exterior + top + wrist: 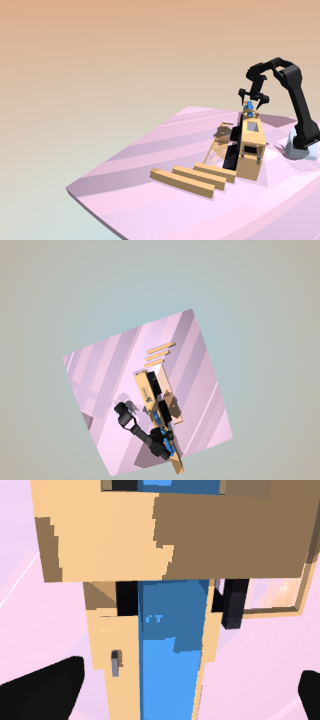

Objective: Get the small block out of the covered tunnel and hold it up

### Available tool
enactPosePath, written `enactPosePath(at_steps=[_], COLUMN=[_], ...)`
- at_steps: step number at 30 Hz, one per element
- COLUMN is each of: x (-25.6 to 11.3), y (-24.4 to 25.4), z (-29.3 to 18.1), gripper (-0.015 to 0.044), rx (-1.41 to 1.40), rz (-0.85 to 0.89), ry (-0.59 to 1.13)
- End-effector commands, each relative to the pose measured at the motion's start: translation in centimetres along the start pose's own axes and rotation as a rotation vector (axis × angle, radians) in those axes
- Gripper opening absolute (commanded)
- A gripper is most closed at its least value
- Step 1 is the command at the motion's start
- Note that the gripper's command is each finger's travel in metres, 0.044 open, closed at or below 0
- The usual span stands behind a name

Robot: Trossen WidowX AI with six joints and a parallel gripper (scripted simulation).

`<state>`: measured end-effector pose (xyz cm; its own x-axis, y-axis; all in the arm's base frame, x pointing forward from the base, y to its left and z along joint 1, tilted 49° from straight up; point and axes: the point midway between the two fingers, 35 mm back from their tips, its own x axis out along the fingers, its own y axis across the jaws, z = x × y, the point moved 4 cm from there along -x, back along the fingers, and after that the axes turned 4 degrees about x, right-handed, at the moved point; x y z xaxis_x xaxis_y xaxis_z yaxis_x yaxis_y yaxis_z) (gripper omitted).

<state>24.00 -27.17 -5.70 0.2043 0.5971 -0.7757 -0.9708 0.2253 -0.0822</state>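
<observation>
The wooden covered tunnel (142, 378) (254, 138) (95, 535) is long and narrow, with openings in its roof. The blue sliding cage and handle (166, 440) (249, 113) (167, 685) show through a roof opening and beyond the tunnel's far end, over a narrow wooden track (177, 464). In the wrist view the blue piece runs out from under a wooden roof band. My gripper (162, 434) (249, 107) (192, 675) is wide open and empty, pointing down above the blue piece, with one finger to each side of it. I cannot make out the small block.
Three wooden rods (160, 347) (182, 182) lie near the tunnel's near end. Black panels (154, 383) (230, 157) stand along one side of the tunnel, with wooden-rimmed frames lying beyond them. The arm's pale base (301, 153) is on the opposite side. The track's end reaches past the table edge.
</observation>
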Motion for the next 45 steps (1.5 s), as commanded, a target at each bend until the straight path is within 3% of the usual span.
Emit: enactPosePath(at_steps=[1, 30, 43, 45], x=[0.3, 4.1, 3.5, 3.5], y=[0.0, 0.9, 0.6, 0.6], z=[-0.4, 0.2, 0.1, 0.1], gripper=[0.0440, 0.0440, 0.0099, 0.0085], rx=[-0.026, -0.026, -0.035, -0.035], rz=[0.007, 0.006, 0.006, 0.006], ry=[0.004, 0.003, 0.013, 0.013])
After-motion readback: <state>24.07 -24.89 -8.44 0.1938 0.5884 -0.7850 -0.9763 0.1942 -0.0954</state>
